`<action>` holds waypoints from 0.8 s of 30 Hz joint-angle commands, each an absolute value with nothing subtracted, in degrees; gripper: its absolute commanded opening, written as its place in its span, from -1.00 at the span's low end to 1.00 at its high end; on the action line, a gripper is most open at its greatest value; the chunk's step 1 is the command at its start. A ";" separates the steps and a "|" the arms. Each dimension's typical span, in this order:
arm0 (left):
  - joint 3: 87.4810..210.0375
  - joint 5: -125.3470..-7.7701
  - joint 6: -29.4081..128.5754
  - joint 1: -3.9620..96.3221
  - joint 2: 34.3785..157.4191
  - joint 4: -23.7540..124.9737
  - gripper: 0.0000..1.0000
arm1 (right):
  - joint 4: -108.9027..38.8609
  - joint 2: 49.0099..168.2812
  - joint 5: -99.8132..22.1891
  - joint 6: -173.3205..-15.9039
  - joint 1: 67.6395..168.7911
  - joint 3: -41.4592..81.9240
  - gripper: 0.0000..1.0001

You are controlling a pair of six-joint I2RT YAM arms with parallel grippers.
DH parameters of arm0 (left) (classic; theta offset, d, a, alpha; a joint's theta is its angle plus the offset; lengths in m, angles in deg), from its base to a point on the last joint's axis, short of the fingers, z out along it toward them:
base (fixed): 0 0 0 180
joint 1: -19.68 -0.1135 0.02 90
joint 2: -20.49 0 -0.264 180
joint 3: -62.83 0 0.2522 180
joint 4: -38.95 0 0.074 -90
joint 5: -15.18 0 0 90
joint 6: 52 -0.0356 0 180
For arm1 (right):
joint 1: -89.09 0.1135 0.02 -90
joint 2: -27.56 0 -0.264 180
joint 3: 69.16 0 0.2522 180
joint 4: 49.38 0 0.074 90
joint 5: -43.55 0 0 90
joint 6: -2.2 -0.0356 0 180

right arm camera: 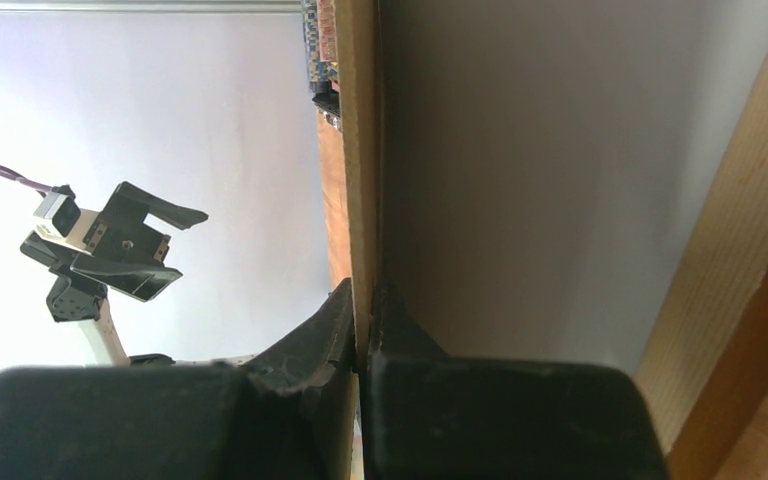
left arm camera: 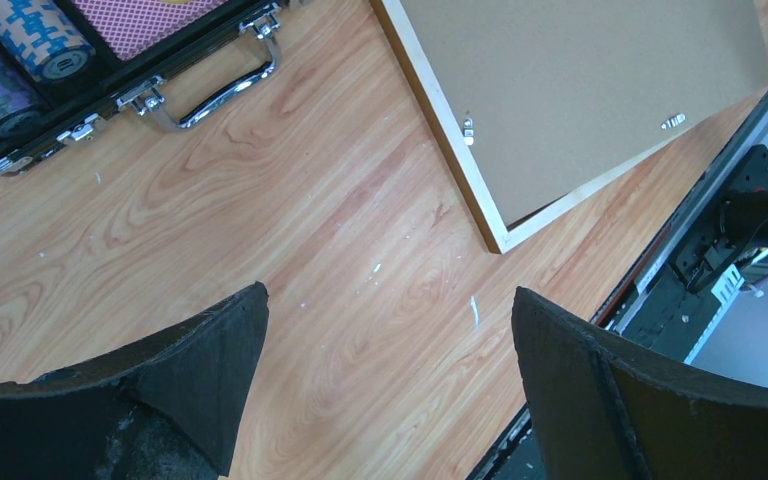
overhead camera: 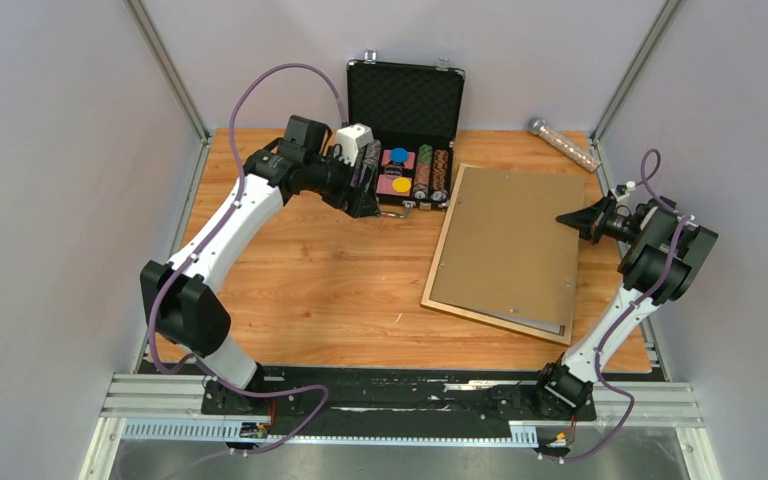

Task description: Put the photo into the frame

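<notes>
Grey walls close in a wooden counter. On its right side the frame lies face down, with a brown backing board on top. The right gripper has its fingers pinched shut on that board's right edge, apparently tipping it up off the frame. The left gripper hangs near the open black case, fingers spread wide and empty. No tree print shows anywhere. A pale surface under the board may be the photo's white back or the pane; I cannot tell which. I judge the job unfinished: the photo's seating is unconfirmed, and the board must be laid flat and fastened.
</notes>
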State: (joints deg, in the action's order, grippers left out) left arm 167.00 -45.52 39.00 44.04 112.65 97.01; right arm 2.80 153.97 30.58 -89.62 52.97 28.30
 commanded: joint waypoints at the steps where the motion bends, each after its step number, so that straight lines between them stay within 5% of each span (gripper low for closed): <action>1: 166.99 -44.99 38.53 44.38 110.99 96.05 0.97 | 5.54 152.72 32.12 -86.55 53.31 28.03 -1.00; 24: 167.07 -45.05 38.73 44.46 111.06 96.11 0.97 | 6.57 150.31 34.26 -90.59 52.53 25.89 -1.00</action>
